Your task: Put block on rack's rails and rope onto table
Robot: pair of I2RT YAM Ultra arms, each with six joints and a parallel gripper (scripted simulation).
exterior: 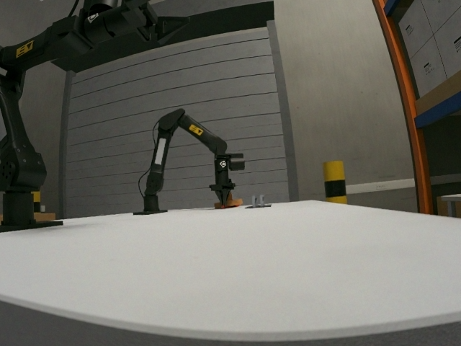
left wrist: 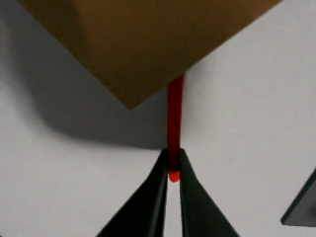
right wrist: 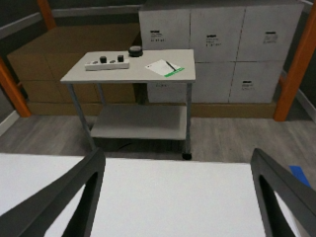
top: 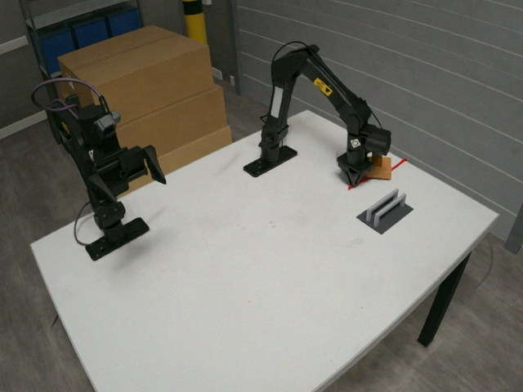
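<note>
Left jaws point(top: 354, 184) point(exterior: 223, 207): clamped on the red rope point(top: 399, 165) point(left wrist: 174, 118) near its end, right of centre in the top view.
Right jaws point(top: 155, 165): wide apart, upper left.
Block point(top: 380, 169) point(exterior: 234, 202) point(left wrist: 148, 44): over the rope, just above the rack point(top: 408, 209) point(exterior: 268, 205) point(left wrist: 302, 212) in the top view.
Rope pull: best kept low and slow, lest the block drag or tip.
Hard to see: rope under the block; whether its far end overhangs the counter point(top: 236, 273) point(exterior: 230, 268) point(left wrist: 59, 197) point(right wrist: 178, 197).
</note>
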